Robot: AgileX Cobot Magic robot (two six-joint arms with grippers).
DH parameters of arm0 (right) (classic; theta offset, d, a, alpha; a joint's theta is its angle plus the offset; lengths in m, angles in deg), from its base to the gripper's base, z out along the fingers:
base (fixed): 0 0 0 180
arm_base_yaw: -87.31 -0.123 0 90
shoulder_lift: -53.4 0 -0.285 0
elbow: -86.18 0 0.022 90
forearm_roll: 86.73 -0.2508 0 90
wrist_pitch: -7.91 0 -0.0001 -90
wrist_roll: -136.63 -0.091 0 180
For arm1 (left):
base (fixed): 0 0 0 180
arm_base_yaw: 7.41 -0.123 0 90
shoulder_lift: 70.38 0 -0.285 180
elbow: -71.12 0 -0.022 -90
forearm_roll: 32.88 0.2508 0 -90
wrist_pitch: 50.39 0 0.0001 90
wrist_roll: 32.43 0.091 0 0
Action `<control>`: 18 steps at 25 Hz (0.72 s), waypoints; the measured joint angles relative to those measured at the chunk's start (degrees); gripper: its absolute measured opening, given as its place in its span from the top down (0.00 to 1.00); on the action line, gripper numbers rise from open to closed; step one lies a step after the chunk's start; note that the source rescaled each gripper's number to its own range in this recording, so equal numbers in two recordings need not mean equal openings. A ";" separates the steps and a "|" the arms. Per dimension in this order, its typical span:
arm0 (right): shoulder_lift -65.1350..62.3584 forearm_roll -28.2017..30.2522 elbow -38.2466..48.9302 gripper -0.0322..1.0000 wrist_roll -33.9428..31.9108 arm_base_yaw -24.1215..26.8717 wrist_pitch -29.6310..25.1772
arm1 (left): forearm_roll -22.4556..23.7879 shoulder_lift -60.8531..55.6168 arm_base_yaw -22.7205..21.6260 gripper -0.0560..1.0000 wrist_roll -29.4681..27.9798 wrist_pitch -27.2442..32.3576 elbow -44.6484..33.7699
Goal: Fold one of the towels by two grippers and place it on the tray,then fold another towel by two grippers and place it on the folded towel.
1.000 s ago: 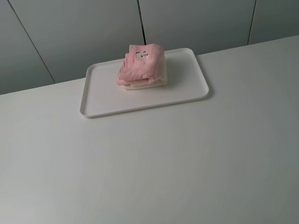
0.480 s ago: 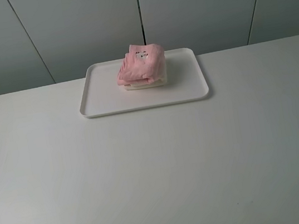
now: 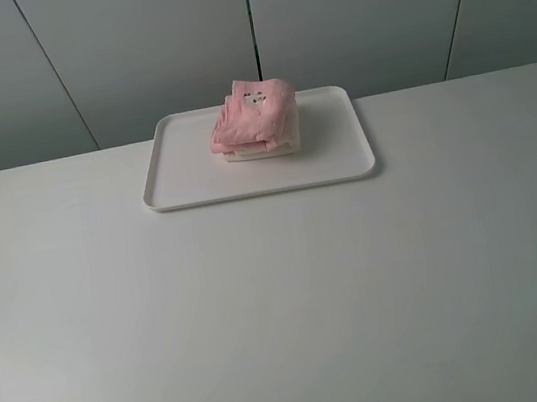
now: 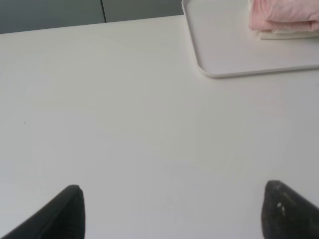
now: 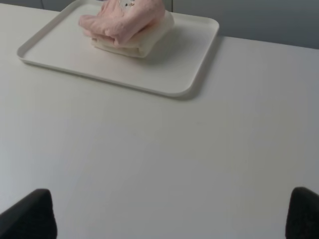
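Terry cloth, both pieces: soft, light and limp, so I judge they would sag and unfold if lifted by one corner. Any further hold would best take two corners of a folded edge, one per gripper. The pink towel (image 3: 252, 114) sits folded on the cream towel (image 3: 261, 149), and both lie on the tray (image 3: 333, 156) toward its far side, at the far middle of the table (image 3: 285, 310). From how they lie, I judge both folds and both placements done.

My left gripper (image 4: 172, 211) has its jaws spread wide with nothing between them, well back from the tray's corner. My right gripper (image 5: 172, 214) is likewise spread and empty, well back from the tray. Neither arm shows in the high view. The tray's low rim is the only edge to catch on; the table between tray and grippers gives plenty of room.
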 joint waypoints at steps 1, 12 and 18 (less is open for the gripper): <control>0.00 0.00 0.00 0.00 0.00 0.29 0.00 | 0.00 0.00 0.00 0.07 0.00 0.00 0.00; 0.00 0.00 0.00 0.00 0.10 14.96 0.00 | 0.63 0.00 0.00 0.07 0.00 0.00 0.00; 0.00 0.00 0.00 0.00 0.10 17.13 0.00 | 0.86 0.00 -1.15 0.07 0.00 0.00 0.00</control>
